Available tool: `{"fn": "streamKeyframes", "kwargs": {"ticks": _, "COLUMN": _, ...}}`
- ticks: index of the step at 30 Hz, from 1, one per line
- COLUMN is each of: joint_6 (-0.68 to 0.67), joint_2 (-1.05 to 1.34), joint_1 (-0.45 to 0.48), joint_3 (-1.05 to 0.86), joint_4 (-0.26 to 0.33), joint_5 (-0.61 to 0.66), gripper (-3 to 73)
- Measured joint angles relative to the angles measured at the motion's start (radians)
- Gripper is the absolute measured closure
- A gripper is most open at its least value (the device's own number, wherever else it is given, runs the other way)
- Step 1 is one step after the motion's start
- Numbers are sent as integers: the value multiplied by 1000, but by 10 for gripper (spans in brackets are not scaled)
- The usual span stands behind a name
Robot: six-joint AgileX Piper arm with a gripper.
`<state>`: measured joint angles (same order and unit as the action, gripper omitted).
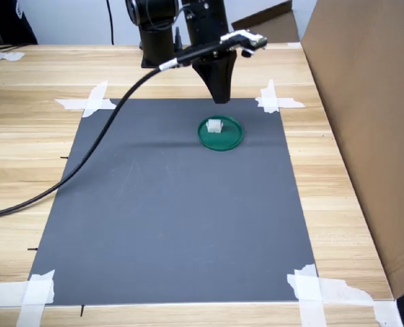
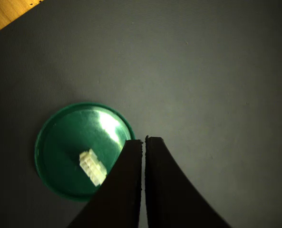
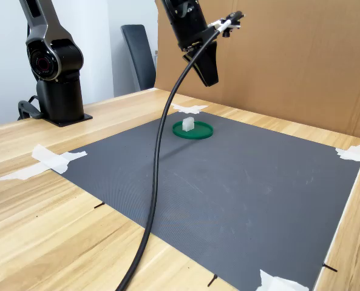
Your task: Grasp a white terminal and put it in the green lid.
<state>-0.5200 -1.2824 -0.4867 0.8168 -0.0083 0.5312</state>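
Wooden table (image 1: 188, 65) planks are carrying a dark grey mat (image 1: 167, 225) taped at its corners. Toward the first exterior view's right, the green lid (image 1: 230, 140) is lying on the mat with the white terminal (image 1: 214, 125) sitting inside it. Above, the claw (image 1: 221, 99) is hovering empty, its jaws pressed together.

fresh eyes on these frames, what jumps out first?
The green lid stands out on the dark grey mat, toward the mat's far edge in the first exterior view, with the white terminal lying inside it. The gripper hangs above the mat at the lid's near edge, shut and empty. A thick black cable sweeps from the arm down across the second exterior view.
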Motion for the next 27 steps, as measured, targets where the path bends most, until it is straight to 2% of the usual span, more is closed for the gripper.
{"fn": "streamKeyframes", "kwargs": {"ticks": 1, "joint_6": 8, "joint_2": 53, "joint_1": 1, "joint_3": -47, "joint_4": -16, "joint_5": -31, "gripper": 706}}
{"fn": "streamKeyframes", "kwargs": {"ticks": 3, "joint_6": 44, "joint_2": 137, "joint_1": 37, "joint_3": -114, "joint_4": -22, "joint_5": -76, "gripper": 716}}
{"fn": "streamKeyframes", "kwargs": {"ticks": 4, "joint_6": 65, "joint_2": 175, "joint_1": 67, "joint_3": -139, "joint_4": -22, "joint_5": -103, "gripper": 719}}
{"fn": "streamKeyframes", "kwargs": {"ticks": 5, "joint_6": 102, "joint_2": 274, "joint_1": 167, "joint_3": -195, "joint_4": -26, "joint_5": -170, "gripper": 720}}
{"fn": "streamKeyframes", "kwargs": {"ticks": 9, "joint_6": 117, "joint_2": 368, "joint_1": 269, "joint_3": -238, "joint_4": -25, "joint_5": -233, "gripper": 720}}
{"fn": "streamKeyframes", "kwargs": {"ticks": 12, "joint_6": 183, "joint_2": 503, "joint_1": 370, "joint_3": -300, "joint_4": 17, "joint_5": -302, "gripper": 720}}
{"fn": "streamKeyframes", "kwargs": {"ticks": 14, "joint_6": 287, "joint_2": 642, "joint_1": 423, "joint_3": -356, "joint_4": 56, "joint_5": -334, "gripper": 720}}
{"fn": "streamKeyframes", "kwargs": {"ticks": 17, "joint_6": 354, "joint_2": 752, "joint_1": 463, "joint_3": -399, "joint_4": 62, "joint_5": -336, "gripper": 720}}
{"fn": "streamKeyframes", "kwargs": {"ticks": 22, "joint_6": 366, "joint_2": 830, "joint_1": 518, "joint_3": -428, "joint_4": 63, "joint_5": -326, "gripper": 720}}
{"fn": "streamKeyframes", "kwargs": {"ticks": 27, "joint_6": 361, "joint_2": 971, "joint_1": 538, "joint_3": -523, "joint_4": 51, "joint_5": -182, "gripper": 721}}
